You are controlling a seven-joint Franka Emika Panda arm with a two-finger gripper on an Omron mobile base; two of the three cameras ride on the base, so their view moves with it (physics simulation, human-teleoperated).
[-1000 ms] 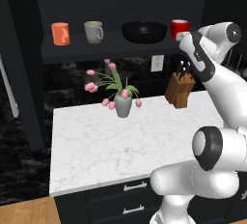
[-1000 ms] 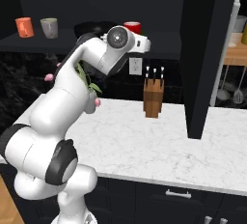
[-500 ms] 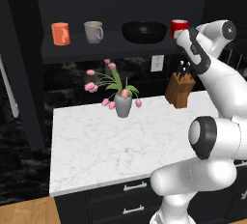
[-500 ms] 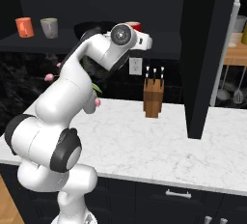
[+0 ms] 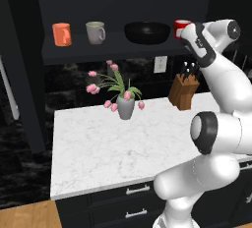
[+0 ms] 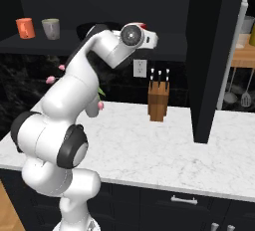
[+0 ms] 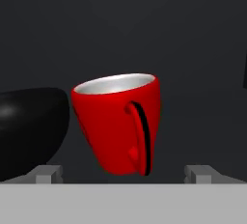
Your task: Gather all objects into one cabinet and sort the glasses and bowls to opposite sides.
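Red mug (image 5: 180, 27) partly hidden, apparently beside black bowl (image 5: 146, 32).

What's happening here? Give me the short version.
The white robot arm has reached up to the dark cabinet shelf and its open gripper is lined up on the red mug, which sits right beside the black bowl. Nothing is gripped yet. The orange mug and the grey-white mug stand at the left end of the same shelf. Below, on the marble counter, are a vase of pink tulips and a knife block.
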